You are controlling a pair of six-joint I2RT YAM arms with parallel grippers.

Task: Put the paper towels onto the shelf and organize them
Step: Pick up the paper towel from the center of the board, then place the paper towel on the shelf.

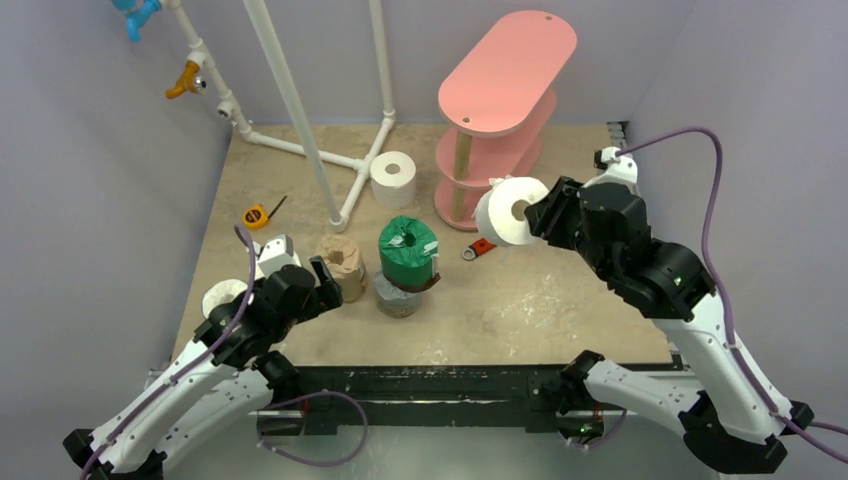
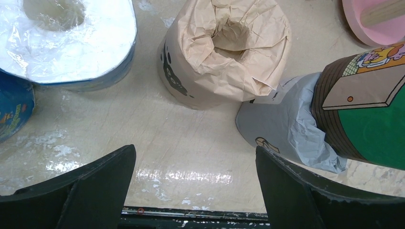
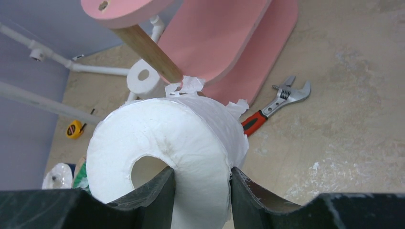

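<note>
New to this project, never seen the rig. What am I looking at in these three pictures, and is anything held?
Two robot arms are bolted at the near edge of a table. The wide picture comes from a fixed camera above and behind them; the other two come from a camera on each wrist. The right arm's fingers pinch the wall of a white roll, held up beside the pink shelf. The left arm's fingers stand open and empty near a tan roll. Also on the table: a green-wrapped roll on a grey roll, a second white roll, a wrench and a yellow tape measure.
</note>
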